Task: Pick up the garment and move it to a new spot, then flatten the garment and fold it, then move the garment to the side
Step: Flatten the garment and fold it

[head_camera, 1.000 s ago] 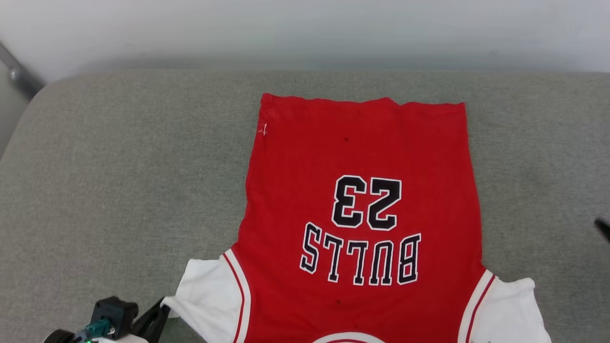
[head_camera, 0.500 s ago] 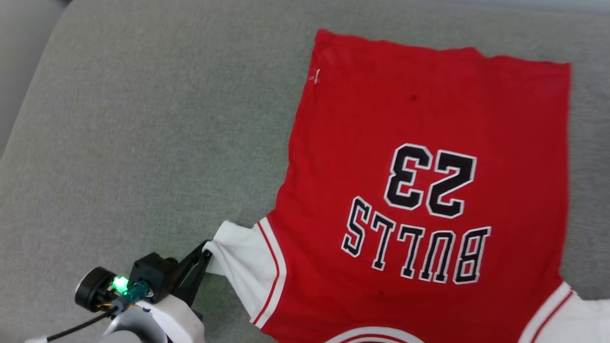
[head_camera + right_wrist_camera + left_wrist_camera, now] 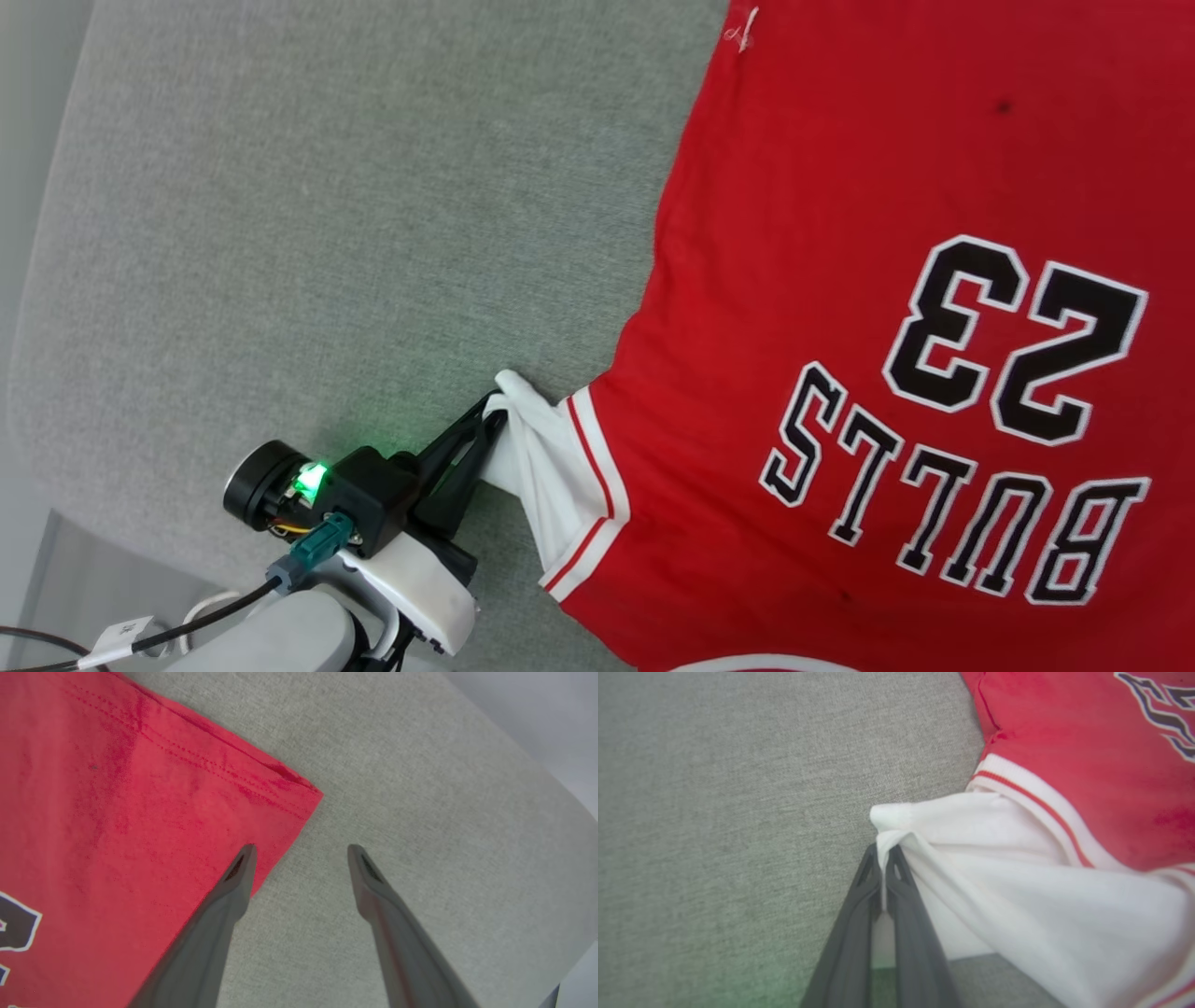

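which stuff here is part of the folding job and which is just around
Part of the job:
- garment
- left gripper, shut on its white sleeve
- right gripper, open by its edge

Just around:
- grey padded surface
- cable with white tag

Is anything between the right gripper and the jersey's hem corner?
Nothing visible. The right gripper is open just short of the hem corner of the jersey, one finger over red cloth, the other over grey cushion. The left gripper is shut on the white sleeve.
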